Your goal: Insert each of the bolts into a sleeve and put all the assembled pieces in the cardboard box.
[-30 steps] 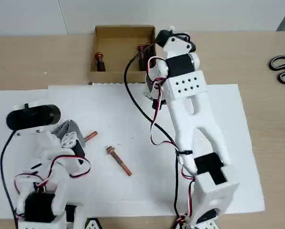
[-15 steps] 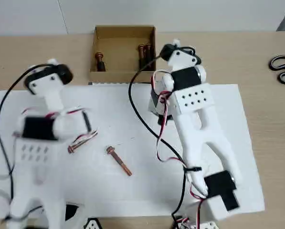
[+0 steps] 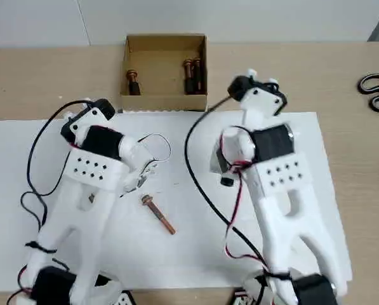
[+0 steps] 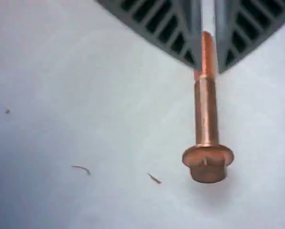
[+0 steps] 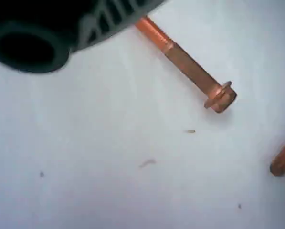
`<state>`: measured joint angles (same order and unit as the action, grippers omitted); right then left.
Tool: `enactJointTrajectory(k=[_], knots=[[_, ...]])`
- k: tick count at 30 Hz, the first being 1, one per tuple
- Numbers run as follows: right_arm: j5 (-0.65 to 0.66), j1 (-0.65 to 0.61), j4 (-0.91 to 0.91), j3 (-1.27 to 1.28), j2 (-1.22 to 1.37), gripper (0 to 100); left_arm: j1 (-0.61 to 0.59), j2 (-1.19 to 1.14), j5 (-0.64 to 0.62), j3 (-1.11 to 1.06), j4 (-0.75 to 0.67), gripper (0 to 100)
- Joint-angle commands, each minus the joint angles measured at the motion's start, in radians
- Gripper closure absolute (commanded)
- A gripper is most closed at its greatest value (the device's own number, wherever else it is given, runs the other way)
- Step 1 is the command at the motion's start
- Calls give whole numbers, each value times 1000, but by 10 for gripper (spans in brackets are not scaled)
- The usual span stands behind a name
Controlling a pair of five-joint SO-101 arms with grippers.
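- Jaws of the left gripper [image 4: 207,59] are empty and slightly parted above the thin end of the loose bolt [image 4: 206,112]. Its long axis runs straight out from between them, with the flanged head at the far end, on the white paper [image 4: 85,95].
- That shaft steps from a thin tip to a thicker part near the head. Whether the thick part is a sleeve I cannot tell.
- Just below the left gripper, toward the middle of the paper, the loose bolt [image 3: 158,215] lies flat on a diagonal. Its head is toward the far left and its tip points away, toward the near edge of the paper and the right arm's side.
- The left arm is the nearer of the two to it, and its jaws are empty. I judge that any pick of the loose bolt falls to the left arm, which is already over it.
- The cardboard box [image 3: 166,100] stands just beyond the far edge of the paper, between the arms. Three copper pieces [image 3: 189,75] stand upright inside, one at its left and two together at its right.
- The right gripper [image 3: 224,170] hangs over the paper, farther from the loose bolt than the left one. Whether it is open or closed cannot be told.
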<state>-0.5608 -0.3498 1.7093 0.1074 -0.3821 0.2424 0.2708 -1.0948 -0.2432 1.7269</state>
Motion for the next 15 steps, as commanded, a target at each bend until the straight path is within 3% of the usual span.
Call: enactJointTrajectory(k=[1, 6, 15], knots=[[5, 58, 5, 21, -81, 995, 6, -54, -6, 13, -9, 986], [8, 108, 5, 60, -120, 995, 20, -157, 43, 1, -9, 883], [8, 108, -13, 86, -131, 995, 132, -267, 43, -1, -11, 878]])
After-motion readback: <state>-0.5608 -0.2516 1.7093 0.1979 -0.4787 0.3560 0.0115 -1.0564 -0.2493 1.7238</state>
